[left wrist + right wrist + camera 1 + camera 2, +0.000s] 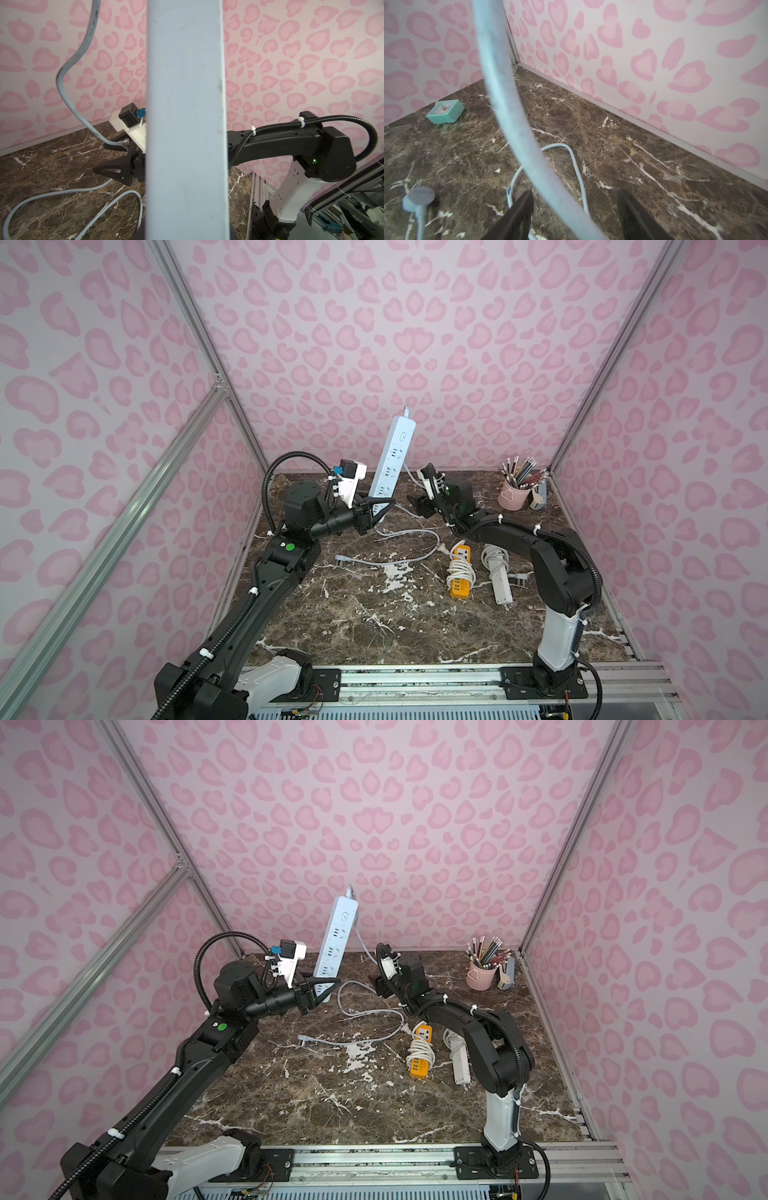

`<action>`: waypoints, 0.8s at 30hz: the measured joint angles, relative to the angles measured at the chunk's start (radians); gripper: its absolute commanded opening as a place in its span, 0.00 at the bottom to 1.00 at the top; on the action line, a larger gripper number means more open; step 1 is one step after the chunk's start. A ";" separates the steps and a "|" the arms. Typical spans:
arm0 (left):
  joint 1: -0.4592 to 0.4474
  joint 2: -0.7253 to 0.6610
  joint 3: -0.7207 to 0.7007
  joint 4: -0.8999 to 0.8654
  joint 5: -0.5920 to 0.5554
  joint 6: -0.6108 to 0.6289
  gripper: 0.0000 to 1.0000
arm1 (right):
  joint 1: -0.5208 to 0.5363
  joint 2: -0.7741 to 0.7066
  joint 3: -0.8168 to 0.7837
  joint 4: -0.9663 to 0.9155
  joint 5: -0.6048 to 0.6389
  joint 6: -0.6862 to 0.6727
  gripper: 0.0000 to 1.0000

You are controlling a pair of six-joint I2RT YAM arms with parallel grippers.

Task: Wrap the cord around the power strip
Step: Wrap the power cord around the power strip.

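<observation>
The marble table [374,626] carries nearly everything. Above it the pale blue power strip [392,456] is held up on end toward 12 o'clock, leaning slightly to 1 o'clock, with its socket face toward the top cameras. Its cord [508,116] leaves the raised end, drops down the far side, then lies in slack loops across the middle of the table. None of it is wound on the body yet, so I judge the wrapping barely begun. An orange strip [459,587] and a white strip [500,589] lie at 3 o'clock with their cords coiled on them, and I want my loops clear of those.

The left gripper [380,510] reaches in from 9 o'clock and is pinched on the power strip's lower end. The right gripper [576,193] sits just at 3 o'clock of that base. Its jaws are spread, and the cord runs through the gap close to one finger without being clamped.

For this step I'd close on the cord near where it comes down, not farther out, so the first turn lies short and snug. Then I'd carry it across the socket face and round the back, letting slack feed through. The left grip has to be firm enough that the strip doesn't twist. The plug [340,559], at 9 o'clock of centre, will drag along, so I'd watch for a snag.
</observation>
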 measured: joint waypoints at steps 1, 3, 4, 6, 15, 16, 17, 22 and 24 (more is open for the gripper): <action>0.000 -0.003 0.000 -0.004 0.000 0.000 0.05 | 0.005 0.004 0.000 0.005 0.014 -0.013 0.43; 0.001 -0.005 0.004 -0.014 -0.008 0.000 0.05 | 0.017 0.005 0.000 0.010 0.040 -0.037 0.23; 0.003 -0.004 0.008 -0.024 -0.018 0.000 0.05 | 0.027 0.003 -0.003 0.021 0.056 -0.054 0.15; 0.013 0.002 0.028 -0.061 -0.058 0.006 0.05 | 0.056 -0.016 -0.038 0.051 0.087 -0.089 0.05; 0.100 0.188 0.232 -0.270 -0.470 0.222 0.04 | 0.267 -0.158 -0.150 0.040 0.322 -0.385 0.00; 0.100 0.217 0.241 -0.291 -0.534 0.265 0.03 | 0.290 -0.185 -0.171 0.026 0.331 -0.430 0.00; 0.100 0.237 0.242 -0.307 -0.586 0.299 0.03 | 0.306 -0.210 -0.187 0.014 0.340 -0.467 0.00; 0.095 0.286 0.190 -0.382 -0.845 0.497 0.03 | 0.346 -0.336 -0.203 -0.069 0.366 -0.617 0.00; 0.086 0.273 0.146 -0.388 -0.902 0.565 0.03 | 0.351 -0.376 -0.183 -0.103 0.361 -0.656 0.00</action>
